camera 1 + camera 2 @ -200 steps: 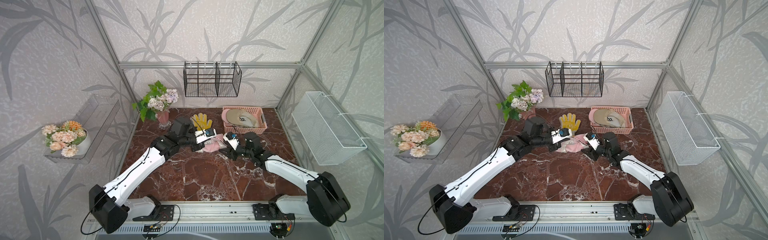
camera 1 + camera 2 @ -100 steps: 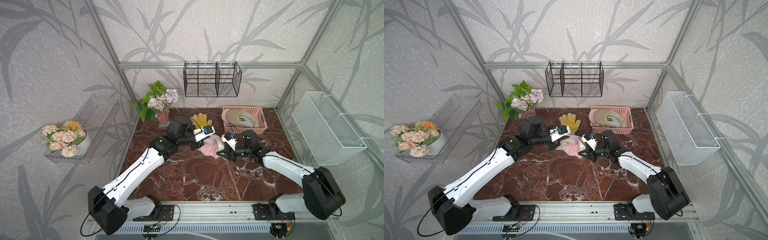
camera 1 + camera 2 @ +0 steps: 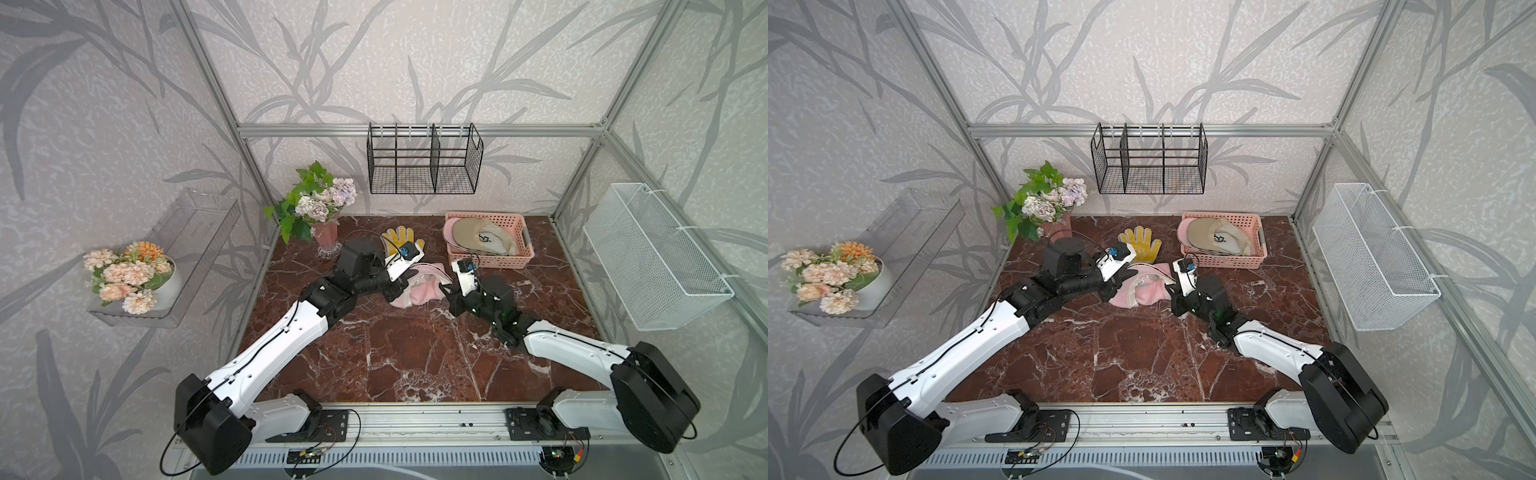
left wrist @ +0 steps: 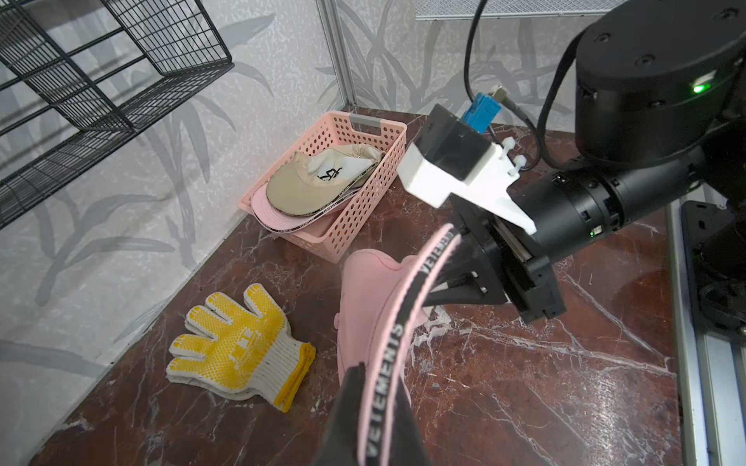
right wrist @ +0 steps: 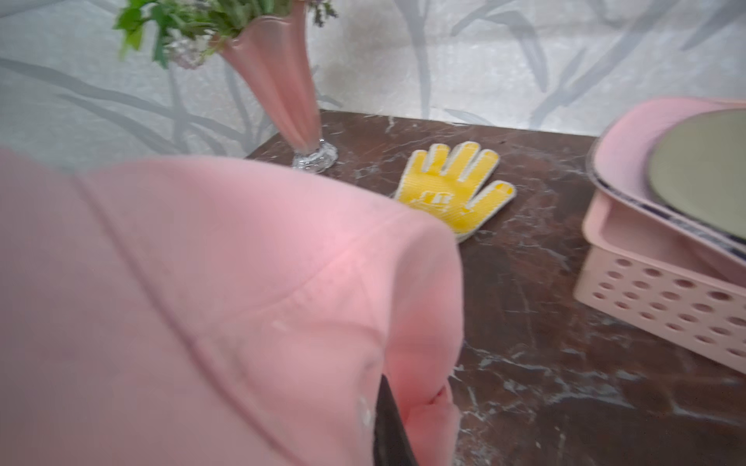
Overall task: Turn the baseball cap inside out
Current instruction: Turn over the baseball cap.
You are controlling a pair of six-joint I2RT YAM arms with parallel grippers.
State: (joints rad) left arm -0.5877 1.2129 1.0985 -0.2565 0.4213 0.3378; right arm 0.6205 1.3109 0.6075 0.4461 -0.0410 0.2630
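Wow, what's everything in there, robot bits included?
pink cap: one, pink, mid-table, between both arms
glove: at least one, yellow-white, table behind it
basket: one, pink, table's far right
beige cap: one, beige, in basket
second pink cap: one, pink, under beige cap
vase with flowers: one, pink, far left corner
wire rack: one, black, back wall
mesh basket: one, white, right wall
shelf: one, clear, left wall, holding flowerpot
table: one, red-brown marble
left arm, right arm: two, white-black, from near rail; left jaws and right jaws shut on pink cap
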